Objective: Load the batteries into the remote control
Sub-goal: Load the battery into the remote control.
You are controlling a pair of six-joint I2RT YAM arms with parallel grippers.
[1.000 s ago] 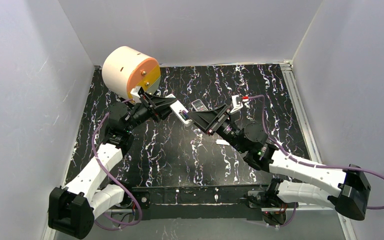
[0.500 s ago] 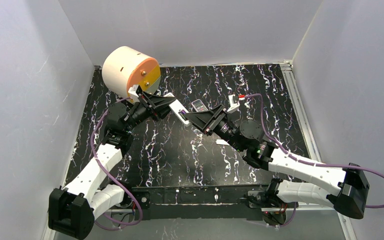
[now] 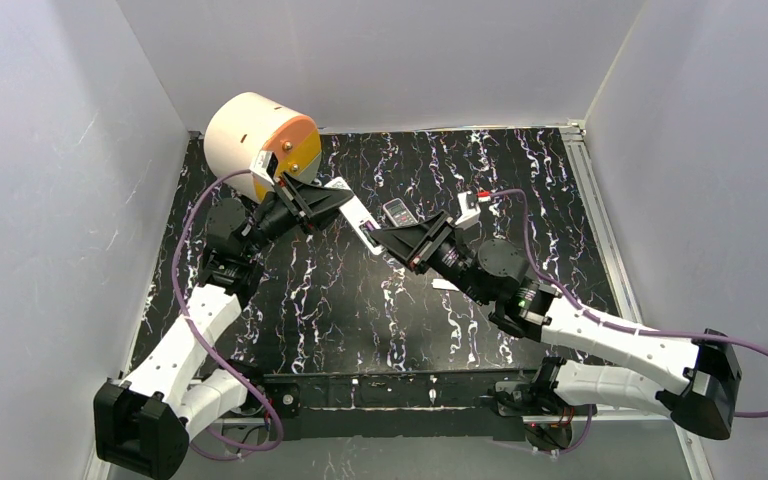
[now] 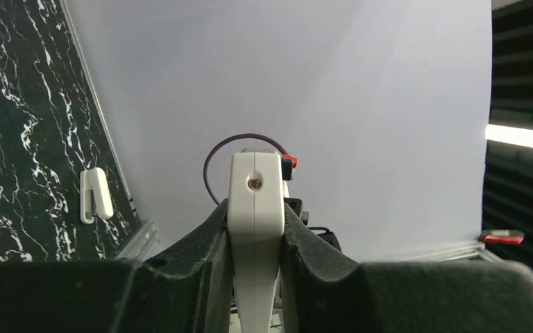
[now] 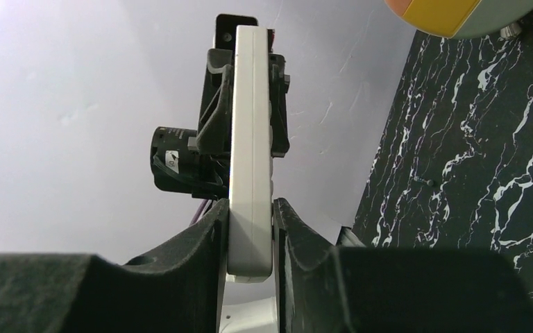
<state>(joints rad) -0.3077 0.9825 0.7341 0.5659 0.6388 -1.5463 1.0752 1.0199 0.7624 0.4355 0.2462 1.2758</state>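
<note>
Both the left claw (image 4: 255, 209) and right claw (image 5: 251, 207) clamp the white remote (image 5: 251, 125).

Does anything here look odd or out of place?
Yes. The white remote hangs in mid-air, clamped from opposite ends by the left pincer and right pincer. At the back, a cream-and-orange drum appears to lie on its side.

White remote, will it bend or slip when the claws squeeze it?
Probably stiff: the white remote looks straight, bridging between the left claw and right claw. Its smooth plastic sides might slip a little. It likely feels light, being slim.
</note>
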